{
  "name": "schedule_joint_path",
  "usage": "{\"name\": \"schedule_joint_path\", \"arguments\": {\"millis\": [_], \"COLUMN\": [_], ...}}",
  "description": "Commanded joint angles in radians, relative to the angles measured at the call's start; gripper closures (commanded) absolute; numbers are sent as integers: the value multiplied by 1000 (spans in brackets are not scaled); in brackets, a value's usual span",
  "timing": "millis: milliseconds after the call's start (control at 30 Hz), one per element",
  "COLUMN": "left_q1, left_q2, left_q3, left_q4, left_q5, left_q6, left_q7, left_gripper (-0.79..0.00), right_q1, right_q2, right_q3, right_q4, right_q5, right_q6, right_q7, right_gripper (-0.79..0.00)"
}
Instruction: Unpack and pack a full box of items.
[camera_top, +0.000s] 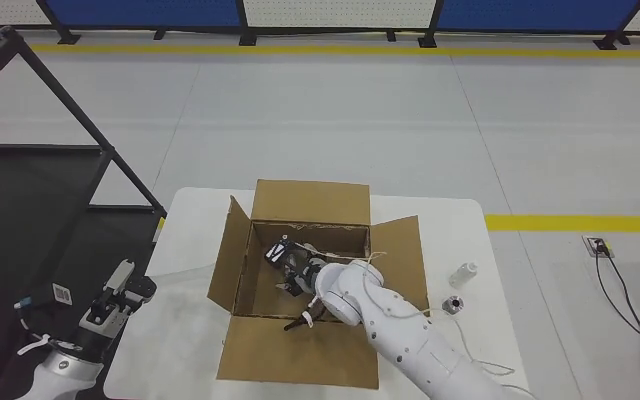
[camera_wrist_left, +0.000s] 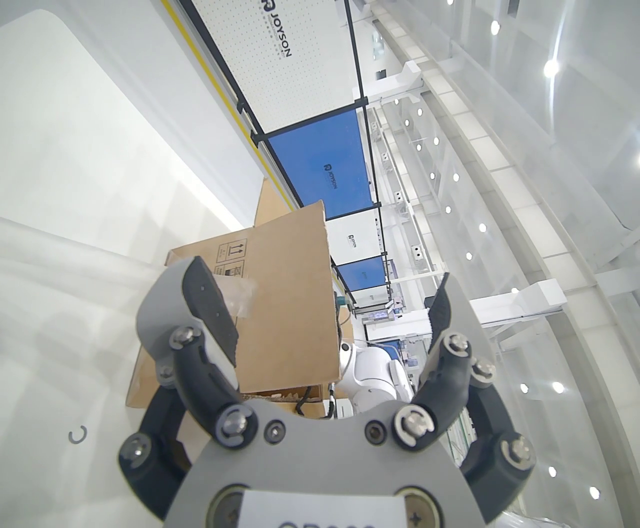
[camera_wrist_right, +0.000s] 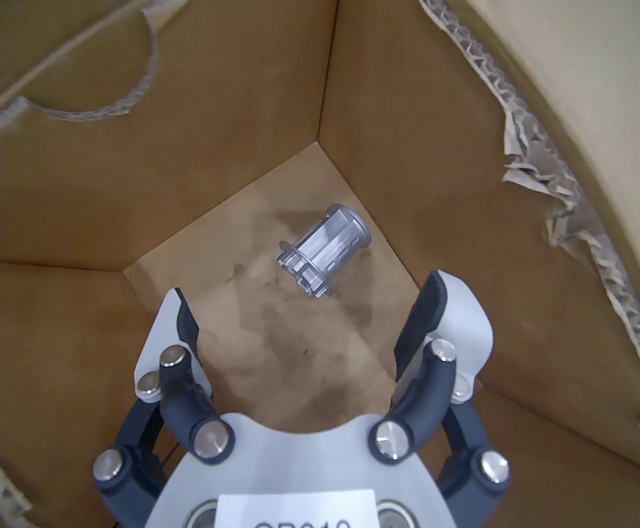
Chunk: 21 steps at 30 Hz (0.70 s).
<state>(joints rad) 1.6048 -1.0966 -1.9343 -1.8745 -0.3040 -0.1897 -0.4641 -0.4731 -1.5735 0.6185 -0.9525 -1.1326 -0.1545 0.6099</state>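
One grey ribbed cylinder part lies on its side on the floor of the one open cardboard box, near a corner. The right gripper hangs inside the box just above it with fingers spread wide and empty, probably so that it can come down over the part. Two things are outside on the white table beside the box, one small clear bottle and one small round metal piece, so I judge the unpacking nearly done. The left gripper is well apart at the table's other edge, also open and holding nothing, I think to keep out of the way.
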Motion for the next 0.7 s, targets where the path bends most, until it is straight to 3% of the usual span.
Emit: {"name": "schedule_joint_path", "arguments": {"millis": [0,167,233,300,333,400,433,667], "left_q1": [0,0,0,0,0,0,0,0], "left_q2": [0,0,0,0,0,0,0,0], "left_q3": [0,0,0,0,0,0,0,0], "left_q4": [0,0,0,0,0,0,0,0], "left_q5": [0,0,0,0,0,0,0,0], "left_q6": [0,0,0,0,0,0,0,0], "left_q7": [0,0,0,0,0,0,0,0], "left_gripper": [-785,-785,-785,-785,-785,-785,-785,-785], "right_q1": [28,87,103,116,121,130,134,153], "right_q2": [-20,-74,-93,-110,-118,-132,-139,-185], "right_q3": [-16,-63,-76,-87,-92,-100,-103,-117], "right_q4": [75,226,272,311,329,363,379,472], "right_q5": [13,16,16,12,8,2,2,-2], "right_q6": [-17,-41,-49,-53,-54,-52,-52,-49], "right_q7": [-18,-57,-69,-83,-91,-109,-116,-141], "right_gripper": [-785,-770,-693,-529,-483,-459,-403,-376]}}
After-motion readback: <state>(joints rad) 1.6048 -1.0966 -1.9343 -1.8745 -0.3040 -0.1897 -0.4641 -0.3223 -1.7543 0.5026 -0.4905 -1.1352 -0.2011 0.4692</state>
